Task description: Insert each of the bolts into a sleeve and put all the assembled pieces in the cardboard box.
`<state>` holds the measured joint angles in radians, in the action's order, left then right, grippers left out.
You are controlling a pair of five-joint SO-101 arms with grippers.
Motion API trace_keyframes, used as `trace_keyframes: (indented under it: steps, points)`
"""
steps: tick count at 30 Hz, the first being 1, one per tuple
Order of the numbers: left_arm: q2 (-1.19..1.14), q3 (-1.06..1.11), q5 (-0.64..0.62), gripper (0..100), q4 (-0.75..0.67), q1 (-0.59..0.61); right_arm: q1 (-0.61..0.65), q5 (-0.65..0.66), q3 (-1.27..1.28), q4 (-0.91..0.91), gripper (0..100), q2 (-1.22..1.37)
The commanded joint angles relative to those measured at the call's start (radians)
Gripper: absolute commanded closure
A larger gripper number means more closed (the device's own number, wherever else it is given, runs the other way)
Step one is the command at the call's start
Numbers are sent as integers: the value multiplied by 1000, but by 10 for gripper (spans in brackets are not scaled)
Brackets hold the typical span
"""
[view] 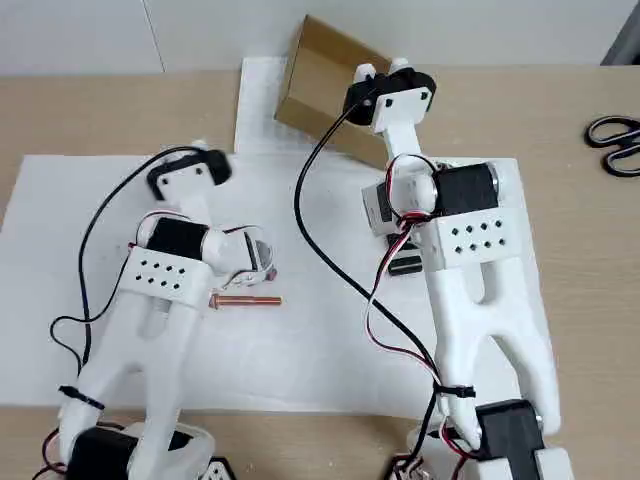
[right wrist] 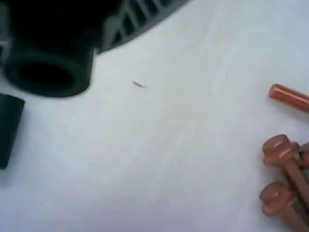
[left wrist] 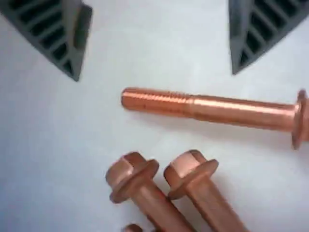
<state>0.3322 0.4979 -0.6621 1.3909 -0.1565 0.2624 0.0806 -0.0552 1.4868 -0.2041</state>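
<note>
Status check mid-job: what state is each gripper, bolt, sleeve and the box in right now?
left gripper: open, empty.
right gripper: shut on the sleeve.
sleeve: held, no bolt in it.
bolt: lying flat on the table, no sleeve on it.
two more bolts: lying side by side, no sleeves on them.
box: inside hidden.

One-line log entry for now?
left gripper: open near bolt | two more bolts: loose beside it | black sleeve: apart from bolts | cardboard box: far side

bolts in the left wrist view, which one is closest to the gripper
The lone bolt lying crosswise just off the left gripper; the paired bolts lie farther off.
</note>
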Motion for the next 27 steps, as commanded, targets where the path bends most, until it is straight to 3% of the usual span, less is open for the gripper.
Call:
trace_keyframes:
  steps: [1,8,18,27]
  points:
    - [25,-10,-195,809,-2,12,-4,12,-20,2,995,-50]
    - [25,-8,-318,812,-31,41,-2,12,-20,2,995,-50]
    - [26,252,-313,810,-249,75,-2,12,-20,4,995,-50]
    - [25,309,-408,811,-279,72,-2,12,-20,4,995,-50]
